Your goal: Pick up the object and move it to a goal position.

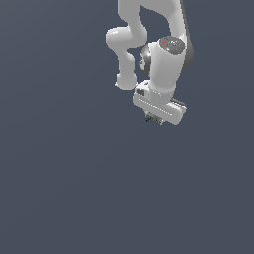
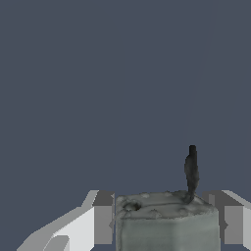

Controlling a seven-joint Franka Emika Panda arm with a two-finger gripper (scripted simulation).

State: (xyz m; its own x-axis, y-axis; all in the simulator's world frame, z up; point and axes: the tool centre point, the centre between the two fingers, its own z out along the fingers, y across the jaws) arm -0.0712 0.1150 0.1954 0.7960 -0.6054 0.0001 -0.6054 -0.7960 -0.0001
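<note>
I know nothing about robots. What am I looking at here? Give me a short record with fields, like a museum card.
Machine: one white robot arm, a simulator render
Gripper: the gripper points downward, at the arm's lower end
Fingers: two, one finger on each side of the block in the wrist view
Object: a grey mottled block sits between the fingers, apparently gripped
Odd detail: a thin dark sliver rises from the block's top
Surroundings: plain slate-blue background; no goal marker visible
Uncertain: whether the block is lifted or resting on a surface
</note>
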